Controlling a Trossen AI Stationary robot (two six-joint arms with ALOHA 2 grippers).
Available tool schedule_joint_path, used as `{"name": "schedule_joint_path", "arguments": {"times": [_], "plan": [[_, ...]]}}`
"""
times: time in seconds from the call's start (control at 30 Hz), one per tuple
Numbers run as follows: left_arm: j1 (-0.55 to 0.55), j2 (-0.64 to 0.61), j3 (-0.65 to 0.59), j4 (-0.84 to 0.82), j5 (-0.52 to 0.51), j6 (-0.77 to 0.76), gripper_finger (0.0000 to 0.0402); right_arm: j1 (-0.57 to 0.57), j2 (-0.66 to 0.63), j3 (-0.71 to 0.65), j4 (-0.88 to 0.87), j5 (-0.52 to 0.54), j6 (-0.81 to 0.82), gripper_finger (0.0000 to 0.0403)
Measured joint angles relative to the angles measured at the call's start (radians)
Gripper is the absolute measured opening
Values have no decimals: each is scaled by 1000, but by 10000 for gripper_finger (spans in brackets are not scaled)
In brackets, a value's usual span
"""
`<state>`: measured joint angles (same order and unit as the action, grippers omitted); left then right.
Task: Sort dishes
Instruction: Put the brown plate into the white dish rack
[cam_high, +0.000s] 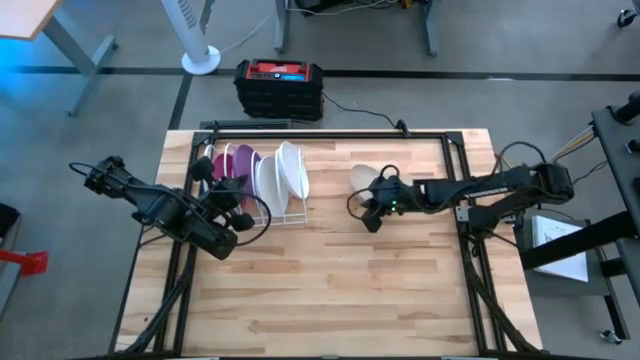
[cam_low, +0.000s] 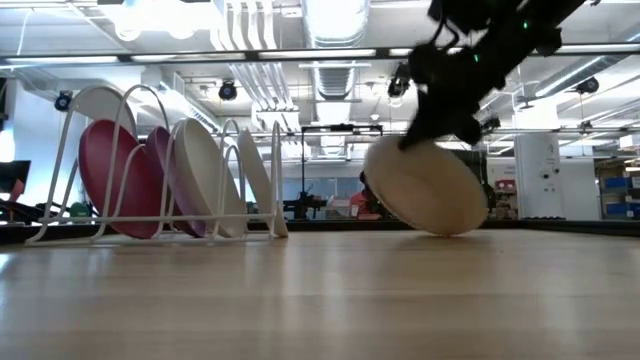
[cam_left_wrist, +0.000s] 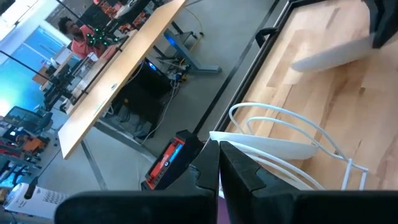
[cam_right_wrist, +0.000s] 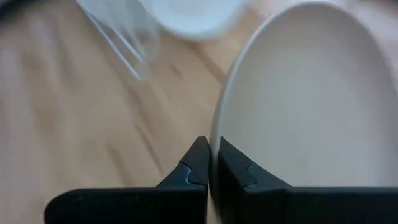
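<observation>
- A wooden table (cam_high: 330, 290) is carrying a white wire rack (cam_high: 262, 215), with a lab floor and a red-and-black case (cam_high: 279, 85) beyond its far edge.
- Purple and white dishes (cam_high: 255, 172) are standing on edge in the rack.
- The right gripper (cam_high: 377, 212) is reaching in from the right, pinching a tilted cream plate (cam_low: 428, 188) by its rim, its lower edge touching the tabletop.
- The left gripper (cam_high: 238, 205) is hovering by the rack with fingers pressed together, gripping nothing visible.
</observation>
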<state>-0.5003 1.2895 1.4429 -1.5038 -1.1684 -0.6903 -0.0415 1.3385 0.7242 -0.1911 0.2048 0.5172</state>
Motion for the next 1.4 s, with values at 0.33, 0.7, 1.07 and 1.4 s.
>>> {"name": "schedule_joint_path", "arguments": {"times": [0.33,0.7,1.07,1.4], "plan": [[0,1,-6,0,0,0,1,31,-95,0,392,-14,-91,1],[0,0,-61,0,-1,-5,1,46,-63,0,712,-7,-170,1],[0,-4,-71,0,-2,-14,1,46,29,2,1006,-55,-196,0],[0,-5,-71,0,-2,-14,1,46,163,87,1160,-109,-235,0]]}}
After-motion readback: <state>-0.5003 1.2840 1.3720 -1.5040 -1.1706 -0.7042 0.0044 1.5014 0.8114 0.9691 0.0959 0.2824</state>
